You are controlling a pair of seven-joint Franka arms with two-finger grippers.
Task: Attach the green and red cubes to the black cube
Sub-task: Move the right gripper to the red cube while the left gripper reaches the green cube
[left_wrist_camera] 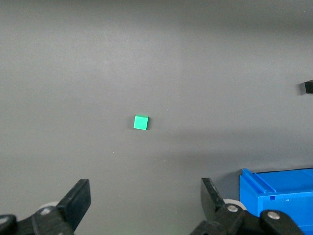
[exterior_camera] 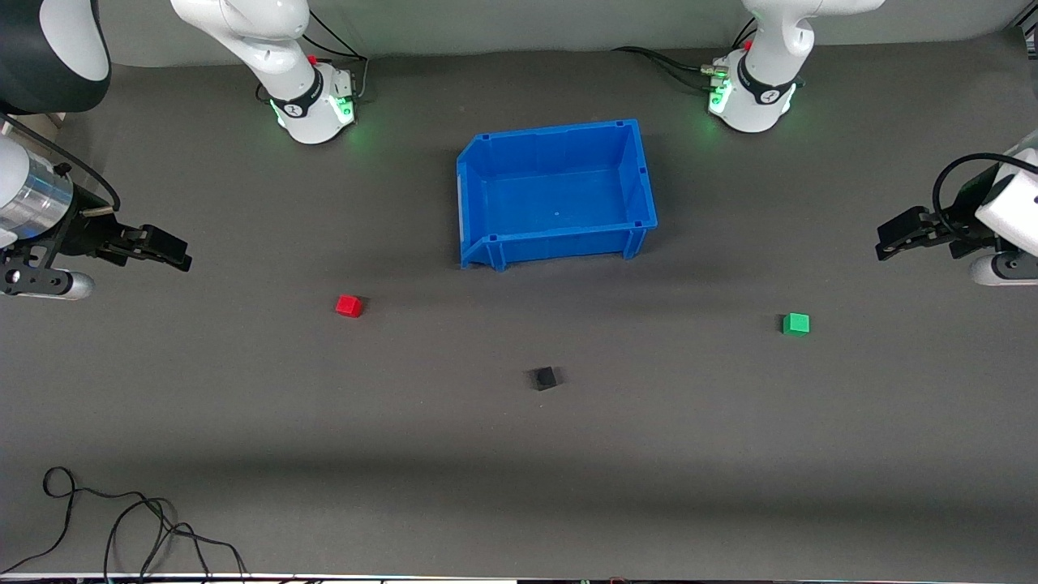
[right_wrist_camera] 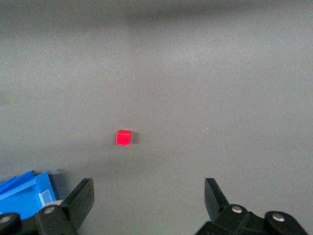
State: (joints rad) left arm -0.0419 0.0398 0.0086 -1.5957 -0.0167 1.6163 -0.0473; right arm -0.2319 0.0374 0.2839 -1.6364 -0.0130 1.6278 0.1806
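Illumination is even and diffuse from overhead; the matte dark grey table mat (exterior_camera: pixel 243 405) shows no glare. A broad soft shadow band crosses the mat near the front camera's edge. The glossy blue plastic bin (exterior_camera: pixel 486 166) casts a soft shadow onto the mat toward the left arm's end of the table and toward the front camera. The small red cube (exterior_camera: pixel 349 305), small green cube (exterior_camera: pixel 796 324) and small matte black cube (exterior_camera: pixel 544 378) each cast a short faint shadow. Green indicator lights glow at both white arm bases (exterior_camera: pixel 312 113). Both wrist views are evenly lit, with slightly brighter centres and darker upper margins. Focus is adequate in all views.
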